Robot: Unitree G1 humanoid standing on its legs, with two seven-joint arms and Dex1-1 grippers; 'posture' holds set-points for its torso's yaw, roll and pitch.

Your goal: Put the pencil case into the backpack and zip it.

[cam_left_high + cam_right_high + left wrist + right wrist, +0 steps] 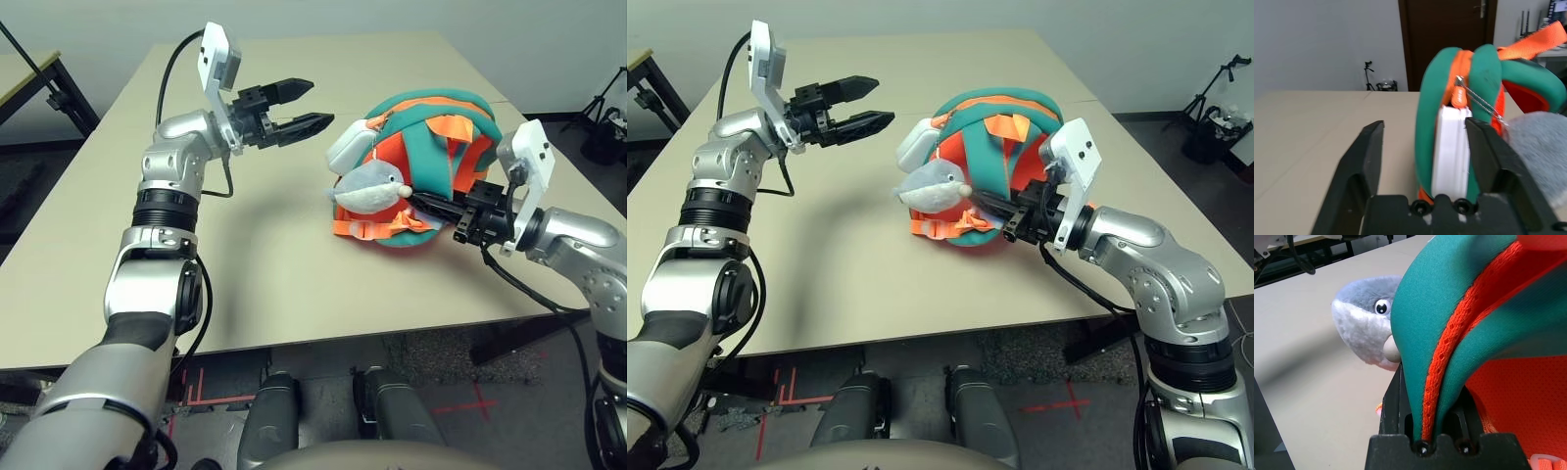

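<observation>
The backpack lies on the tabletop, with its grey plush toy facing the robot. The pencil case is seen standing partly inside the backpack's opening, with one white end protruding between the teal edges; the zip pull sits just above it.

The right tool is closed on the backpack's teal strap, so the bag is held steady. The left tool is raised above the tabletop, just beside the protruding case, spread wide and holding nothing.

The insertion step is judged to be in hand and not complete. Next, the zip pull is probably to be gripped by the left tool. Only then can the zip pull be drawn along the opening while the bag is braced.
</observation>
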